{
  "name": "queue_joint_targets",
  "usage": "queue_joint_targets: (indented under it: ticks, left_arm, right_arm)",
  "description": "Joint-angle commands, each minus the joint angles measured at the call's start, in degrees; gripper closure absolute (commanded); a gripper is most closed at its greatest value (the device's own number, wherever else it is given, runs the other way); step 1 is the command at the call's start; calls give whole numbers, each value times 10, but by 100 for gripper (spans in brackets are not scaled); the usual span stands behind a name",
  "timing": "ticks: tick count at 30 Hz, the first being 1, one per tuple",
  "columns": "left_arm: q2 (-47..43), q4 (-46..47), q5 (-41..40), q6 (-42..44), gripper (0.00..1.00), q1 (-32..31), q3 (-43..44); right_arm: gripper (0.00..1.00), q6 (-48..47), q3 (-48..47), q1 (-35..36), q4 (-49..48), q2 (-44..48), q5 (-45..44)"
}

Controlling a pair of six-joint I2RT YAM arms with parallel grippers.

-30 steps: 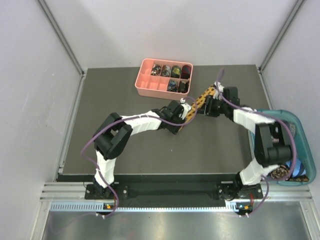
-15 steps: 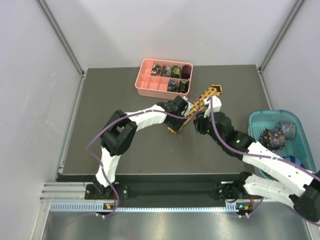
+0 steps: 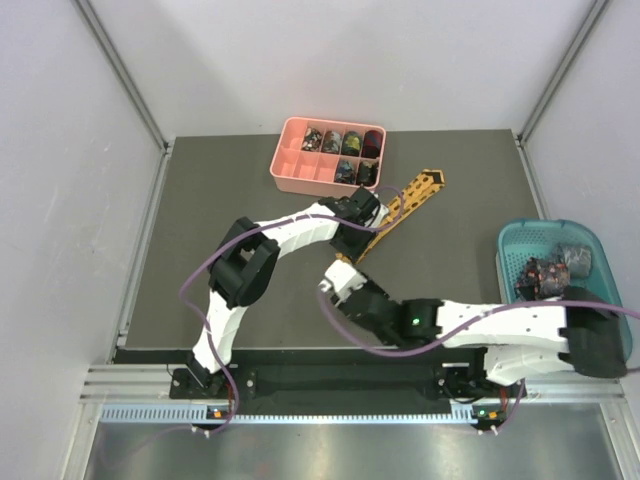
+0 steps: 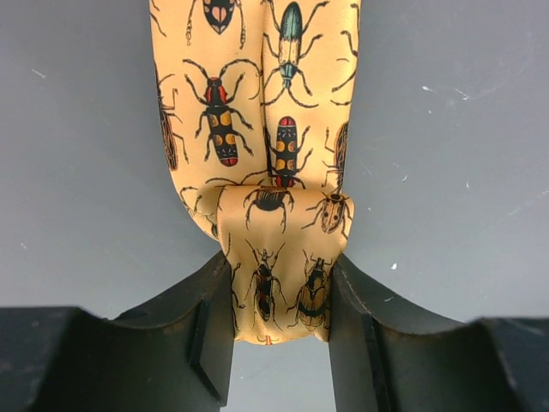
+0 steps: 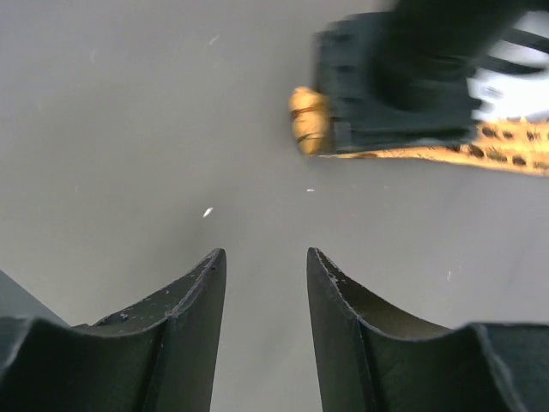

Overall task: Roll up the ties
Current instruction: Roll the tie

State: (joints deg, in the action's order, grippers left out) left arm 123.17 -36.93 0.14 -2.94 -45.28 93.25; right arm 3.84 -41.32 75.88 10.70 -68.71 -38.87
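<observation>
My left claw is clamped on the tie. Both fingers press the sides of its near end, a short folded lump of yellow cloth printed with beetles. From that lump the tie runs up the middle of the left wrist view, lying doubled and flat on the dark mat.

From above, the left claw sits at the centre of the frame. The tie stretches from it as a straight strip slanting to the upper right. Above that strip, at upper centre, stands the pink tray; its lower right corner is close to the tie but apart from it. Coils sit in several of its right-hand compartments.

My right claw lies just below the left one in the top view, its arm stretched low across the mat from the lower right. In its own view the right claw stands partly apart, with only bare mat between the jaws. At the upper right of that view the blurred black bulk of the left claw stands in the way. There the tie shows only as a yellow lump at the claw's left side and a thin strip along its lower right edge.

The teal basket sits at the right edge of the top view, well apart from both claws, with more ties bundled inside.
</observation>
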Motion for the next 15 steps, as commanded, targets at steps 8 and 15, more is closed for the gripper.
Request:
queue_joint_targets:
  ticks: [8,15]
  left_arm:
    - [95,-125,65,-1,63,-6,14]
    - [109,-153,72,6,63,-5,41]
  right_arm:
    - [48,-103,-147,34,16,-235,-110]
    - [44,-128,-241,-15,56,-373,-161]
